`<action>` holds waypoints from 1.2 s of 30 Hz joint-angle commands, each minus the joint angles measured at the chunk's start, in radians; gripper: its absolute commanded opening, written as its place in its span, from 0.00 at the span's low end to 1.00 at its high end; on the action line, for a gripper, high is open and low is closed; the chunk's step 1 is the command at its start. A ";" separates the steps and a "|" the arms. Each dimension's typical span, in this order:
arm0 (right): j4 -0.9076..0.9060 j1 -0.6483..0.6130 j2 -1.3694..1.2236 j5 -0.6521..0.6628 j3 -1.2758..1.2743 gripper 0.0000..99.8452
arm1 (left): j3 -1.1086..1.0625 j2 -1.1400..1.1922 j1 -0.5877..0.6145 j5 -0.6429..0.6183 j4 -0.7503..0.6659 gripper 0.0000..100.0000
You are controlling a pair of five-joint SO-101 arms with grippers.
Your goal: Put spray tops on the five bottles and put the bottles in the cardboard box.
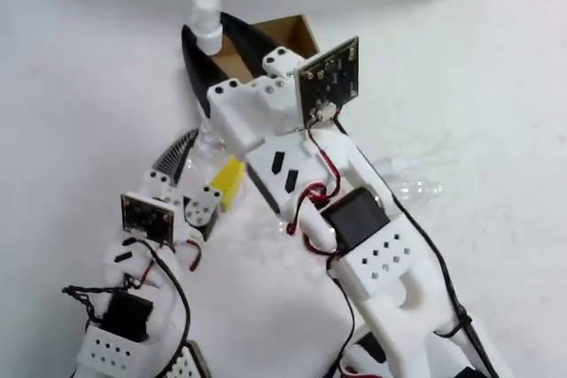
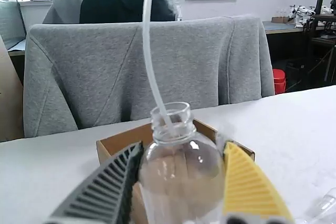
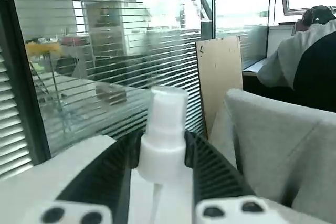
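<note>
My left gripper (image 2: 181, 157) is shut on a clear bottle (image 2: 181, 174), held upright between its grey and yellow fingers; from above the bottle (image 1: 202, 155) stands just in front of the cardboard box (image 1: 285, 37). Above it, my right gripper (image 1: 213, 40) is shut on a white spray top (image 1: 208, 17), black fingers on either side of its collar (image 3: 164, 129). The top's thin dip tube (image 2: 148, 51) hangs down and its end sits inside the bottle's open neck (image 2: 170, 118). The top itself is well above the neck.
Clear bottles (image 1: 415, 185) lie on the white table to the right of the right arm; one shows at the edge of the left wrist view (image 2: 325, 208). A grey chair back (image 2: 157, 72) stands beyond the table's far edge, behind the box (image 2: 118, 141).
</note>
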State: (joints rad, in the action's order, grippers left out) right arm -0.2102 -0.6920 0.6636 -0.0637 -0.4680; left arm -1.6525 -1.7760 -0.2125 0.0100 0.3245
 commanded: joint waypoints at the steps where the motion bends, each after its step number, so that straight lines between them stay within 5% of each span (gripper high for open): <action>1: -0.004 -0.008 0.012 -0.008 -0.037 0.02 | 0.009 -0.013 0.008 0.008 -0.031 0.02; 31: -0.039 -0.116 0.237 -0.003 -0.362 0.02 | 0.008 -0.013 0.008 0.008 -0.031 0.02; 36: -0.058 -0.134 0.239 -0.009 -0.377 0.17 | 0.008 -0.013 0.008 0.008 -0.031 0.02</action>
State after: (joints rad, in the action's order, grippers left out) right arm -0.2455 -0.7871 0.8723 -0.0637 -0.8531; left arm -1.6525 -1.7760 -0.2125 0.0100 0.3245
